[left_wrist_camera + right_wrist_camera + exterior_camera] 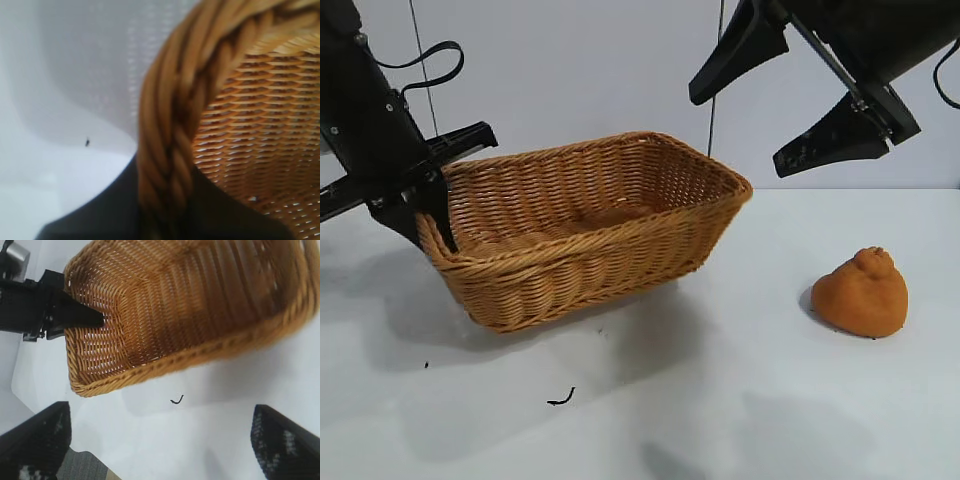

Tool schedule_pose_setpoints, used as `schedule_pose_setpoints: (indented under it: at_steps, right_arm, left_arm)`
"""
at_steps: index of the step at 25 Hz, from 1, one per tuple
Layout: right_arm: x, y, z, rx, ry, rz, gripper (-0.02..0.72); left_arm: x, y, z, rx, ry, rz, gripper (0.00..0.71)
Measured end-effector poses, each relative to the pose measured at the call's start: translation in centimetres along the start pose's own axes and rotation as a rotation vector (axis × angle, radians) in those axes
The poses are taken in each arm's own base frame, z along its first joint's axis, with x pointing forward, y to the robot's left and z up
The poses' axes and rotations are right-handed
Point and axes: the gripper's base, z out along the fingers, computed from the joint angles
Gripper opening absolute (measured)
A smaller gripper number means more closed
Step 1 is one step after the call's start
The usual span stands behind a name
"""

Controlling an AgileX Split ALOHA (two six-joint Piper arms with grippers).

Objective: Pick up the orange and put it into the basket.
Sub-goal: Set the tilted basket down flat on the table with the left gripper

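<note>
The golden-brown wicker basket [590, 260] stands left of centre on the white table. My left gripper [432, 215] is shut on the braided rim at the basket's left end. In the left wrist view the rim [175, 125] runs between the two dark fingers. The lumpy orange [861, 293] lies on the table to the right, well apart from the basket and untouched. High above, at the upper right, my right gripper [738, 135] hangs wide open and holds nothing. The right wrist view looks down into the basket [190, 305], which has nothing inside; the orange is out of that view.
A small curled black scrap [561, 398] lies on the table in front of the basket, with a tiny speck [426, 364] to its left. The right wrist view shows the table's edge and floor [85, 467] beyond it.
</note>
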Motion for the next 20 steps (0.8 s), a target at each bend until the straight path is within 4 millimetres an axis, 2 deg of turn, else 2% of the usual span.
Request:
schedule_pose_setpoints:
  at_steps: [10, 20]
  right_arm:
    - [0.0, 0.0, 0.0, 0.001, 0.000, -0.001, 0.696]
    - [0.0, 0.0, 0.0, 0.005, 0.002, -0.005, 0.696]
  left_arm:
    - [-1.7, -0.8, 0.8, -0.002, 0.049, 0.147, 0.092]
    - [-2.0, 0.0, 3.8, -0.023, 0.094, 0.154, 0.092]
